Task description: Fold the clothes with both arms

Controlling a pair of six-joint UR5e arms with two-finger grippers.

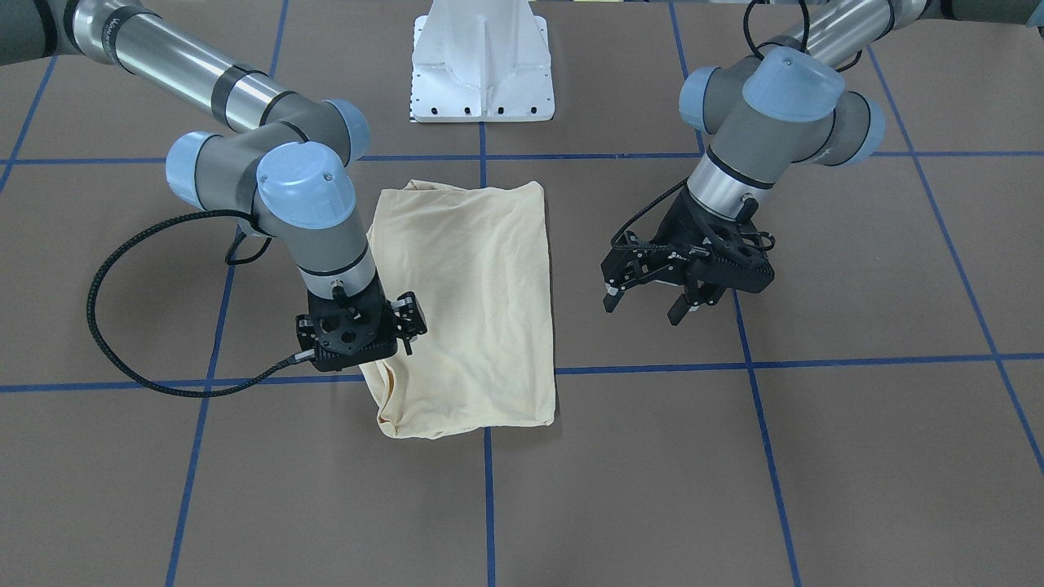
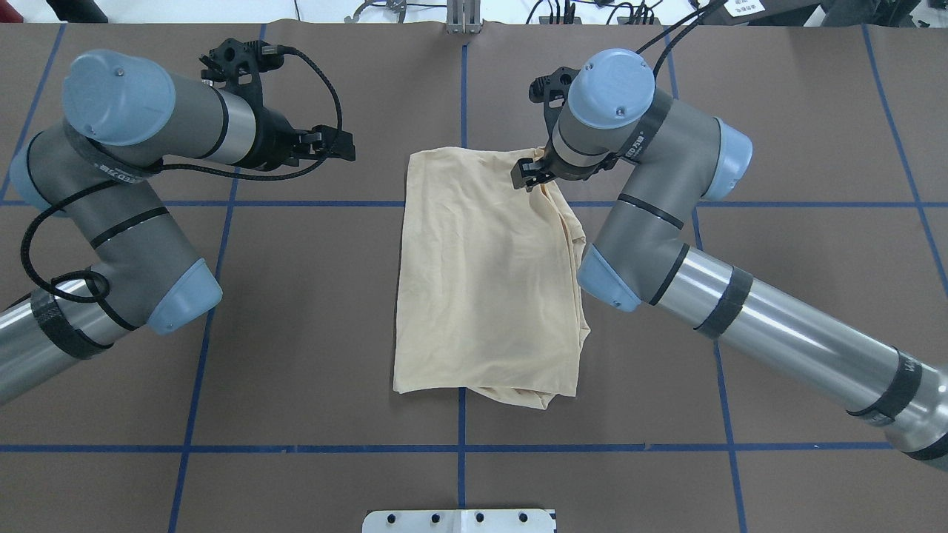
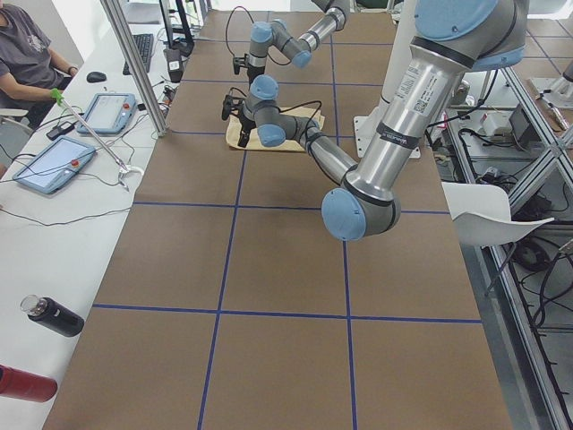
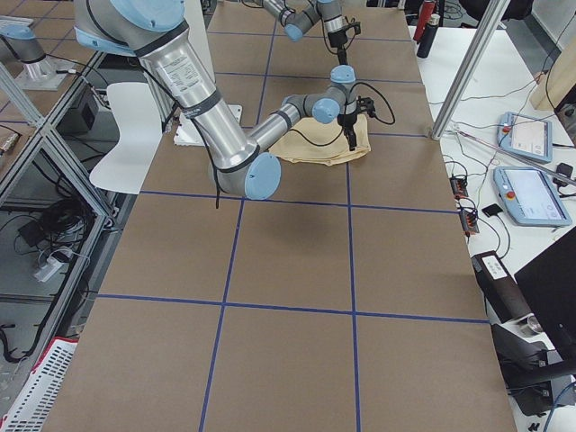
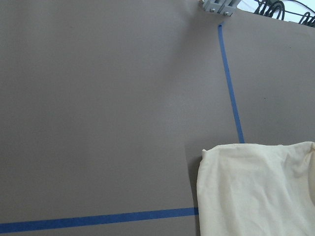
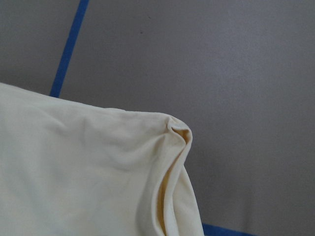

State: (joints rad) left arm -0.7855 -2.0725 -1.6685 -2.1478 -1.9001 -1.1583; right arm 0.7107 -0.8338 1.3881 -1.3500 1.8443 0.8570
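Left gripper (image 1: 644,303) first: its fingers are spread wide with nothing between them. It hangs over bare tabletop (image 2: 296,333), well off to the left of the shirt (image 2: 485,274). The right gripper (image 2: 524,176) points down at the shirt's far right corner, the one toward the tabletop edge away from the robot. It's not pinching the cloth, just hovering over it. Its wrist cam only shows that corner lying flat with a little pucker, and no fingers in shot.

The shirt sits mid-tabletop between the left arm (image 2: 126,222) and right arm (image 2: 652,222). It's straight out from the white pedestal base (image 1: 483,65) and straddles the blue tape line (image 2: 461,422) that runs away from the robot.

Progress-wise I'd say it's a good way in. The sleeves are tucked out of sight and it's down to a tall rectangle. The right edge is bunchy though, with layers peeking out and a lumpy near corner. My guess is at least one more fold across the length is left, plus some tidying.

Writing: nothing readable. The chest print and neck label must be folded inside, since neither shows. There's lettering on the arm bands, but it's too small and smeared to make out.
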